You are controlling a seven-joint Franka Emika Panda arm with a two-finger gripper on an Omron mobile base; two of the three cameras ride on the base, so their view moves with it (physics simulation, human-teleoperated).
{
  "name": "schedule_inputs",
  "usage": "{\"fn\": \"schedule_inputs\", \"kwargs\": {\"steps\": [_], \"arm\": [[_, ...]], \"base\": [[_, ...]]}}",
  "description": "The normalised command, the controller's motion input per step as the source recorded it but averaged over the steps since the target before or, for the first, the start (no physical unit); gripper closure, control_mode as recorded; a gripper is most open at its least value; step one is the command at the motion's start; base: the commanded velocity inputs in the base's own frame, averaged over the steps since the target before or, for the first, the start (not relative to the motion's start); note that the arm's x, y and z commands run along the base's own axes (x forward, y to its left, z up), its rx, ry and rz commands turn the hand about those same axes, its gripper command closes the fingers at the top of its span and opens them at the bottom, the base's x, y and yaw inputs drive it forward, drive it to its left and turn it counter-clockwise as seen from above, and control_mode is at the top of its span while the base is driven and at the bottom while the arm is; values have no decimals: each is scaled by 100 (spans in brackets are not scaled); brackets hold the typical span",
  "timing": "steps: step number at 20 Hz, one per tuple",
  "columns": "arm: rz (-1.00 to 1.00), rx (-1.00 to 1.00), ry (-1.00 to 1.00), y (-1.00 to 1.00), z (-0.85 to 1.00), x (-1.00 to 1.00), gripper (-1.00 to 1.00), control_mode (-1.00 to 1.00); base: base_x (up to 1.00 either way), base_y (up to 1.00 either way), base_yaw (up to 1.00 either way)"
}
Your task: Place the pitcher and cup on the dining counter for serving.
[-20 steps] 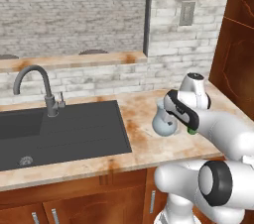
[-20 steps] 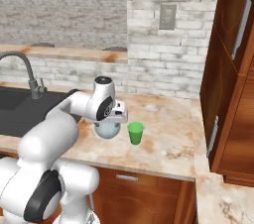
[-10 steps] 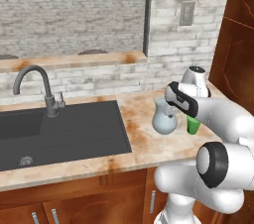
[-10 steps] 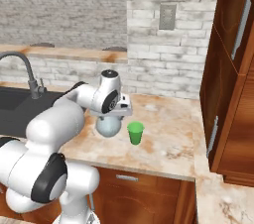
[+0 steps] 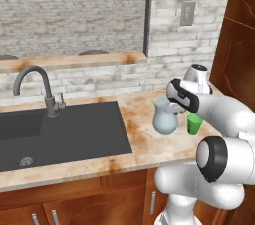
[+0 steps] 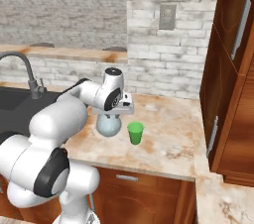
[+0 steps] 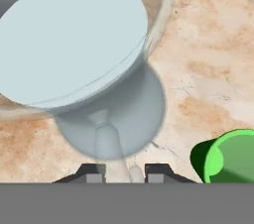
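Gripper [image 7: 120,172] at the bottom middle of the hand view has its fingers pinched in on the pitcher's [image 5: 164,118] handle (looks gripped). That pitcher stands mid-frame on the counter [image 5: 142,142], with the green cup [image 5: 194,124] just to its right.

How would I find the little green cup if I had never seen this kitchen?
Start at the black sink and follow the beige stone counter to the right, toward the brown wooden cabinets. A translucent pale-blue glass pitcher stands there, and beside it the small bright green cup: shorter, solid-coloured, no handle.
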Motion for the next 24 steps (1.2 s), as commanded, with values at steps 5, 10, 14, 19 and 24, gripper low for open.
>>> {"fn": "schedule_inputs", "kwargs": {"steps": [5, 10, 14, 19, 24], "arm": [[-2, 0, -18, 1, 13, -31, 100, -100], [-8, 4, -31, 10, 51, -43, 100, -100], [-12, 15, -38, 18, 76, -38, 100, -100], [-9, 12, -21, 11, 77, -29, 100, -100], [-1, 4, -9, 20, 91, -31, 100, -100]], "base": [[0, 0, 0], [0, 0, 0], [0, 0, 0], [0, 0, 0], [0, 0, 0]]}}
